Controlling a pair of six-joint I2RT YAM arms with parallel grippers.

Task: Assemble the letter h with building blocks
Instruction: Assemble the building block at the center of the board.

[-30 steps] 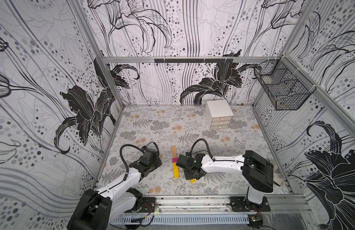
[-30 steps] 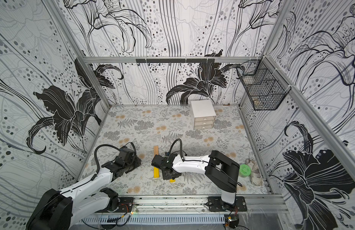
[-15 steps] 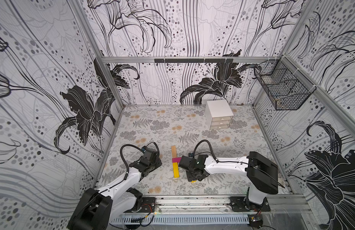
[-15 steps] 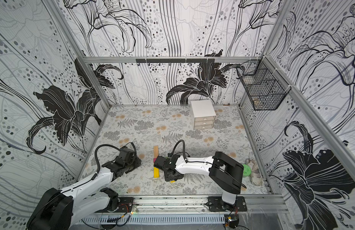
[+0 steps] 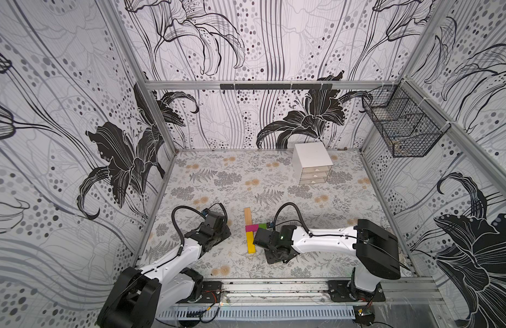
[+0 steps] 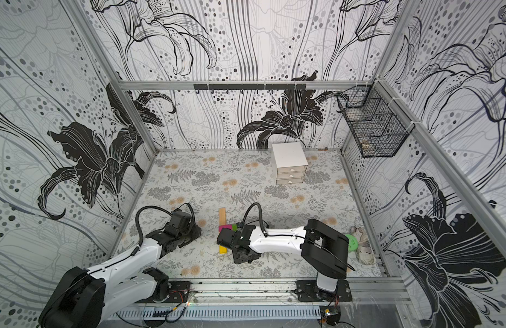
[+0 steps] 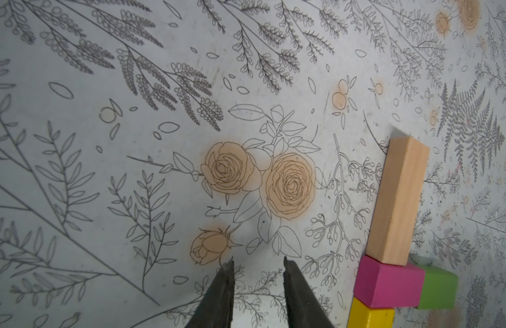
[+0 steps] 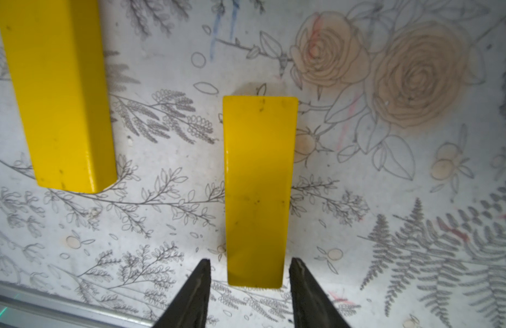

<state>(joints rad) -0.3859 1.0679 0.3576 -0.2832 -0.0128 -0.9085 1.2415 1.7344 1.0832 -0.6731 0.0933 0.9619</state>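
Observation:
In both top views a tan block (image 5: 247,215) (image 6: 222,216) lies in line with a pink block (image 5: 251,227) and a yellow block (image 5: 250,242), and a green block (image 5: 262,226) sits beside the pink one. My right gripper (image 5: 277,254) (image 6: 243,257) hangs low just right of them and hides the second yellow block. In the right wrist view that yellow block (image 8: 258,190) lies flat, its near end between the open fingertips of the right gripper (image 8: 249,267) with a gap on each side. My left gripper (image 7: 257,261) (image 5: 217,224) is open and empty, left of the blocks.
A white three-drawer box (image 5: 312,163) stands at the back right of the floral mat. A black wire basket (image 5: 402,127) hangs on the right wall. The metal front rail (image 8: 33,306) runs close to my right gripper. A green object (image 6: 351,242) and cloth lie by the right wall.
My right arm has stretched out lower, with its elbow farther right. The yellow tip that showed beside its gripper is now hidden under it. The left arm has not moved.

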